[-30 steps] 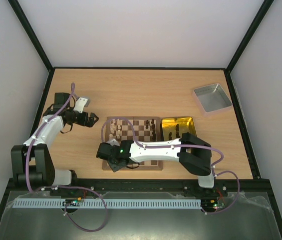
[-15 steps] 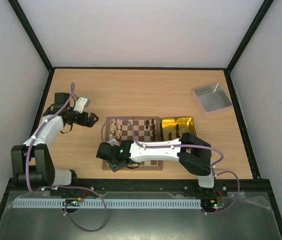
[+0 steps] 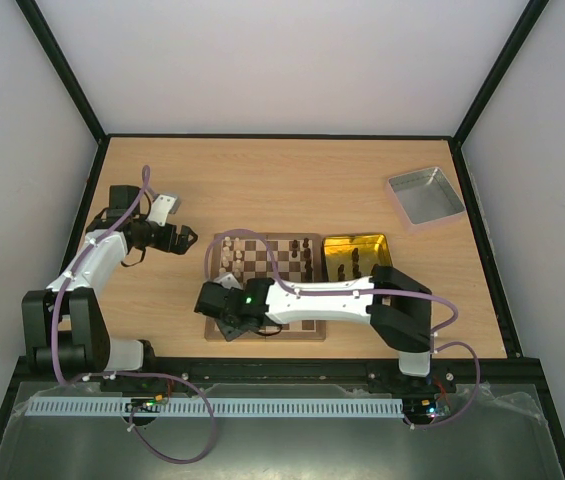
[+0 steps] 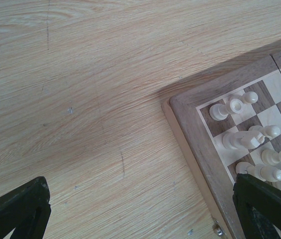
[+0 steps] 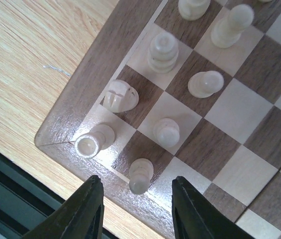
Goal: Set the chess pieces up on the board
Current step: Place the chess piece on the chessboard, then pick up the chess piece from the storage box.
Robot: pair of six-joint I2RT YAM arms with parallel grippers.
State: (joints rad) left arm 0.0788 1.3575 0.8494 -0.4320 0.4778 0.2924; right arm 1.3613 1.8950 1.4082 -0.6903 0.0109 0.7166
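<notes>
Chess pieces (image 3: 228, 258), tiny turned wood, are standing cream at the left and dark at the right of the board (image 3: 267, 262), lower centre of my overhead view. From the left wrist, I'm seeing the left gripper (image 4: 140, 214) hovering spread wide over the table (image 4: 80, 99), with the board's corner at right. From the right wrist, the right gripper (image 5: 136, 199) is hanging parted, its fingers (image 5: 88, 214) flanking a cream pawn (image 5: 141, 175) at bottom centre without touching it.
</notes>
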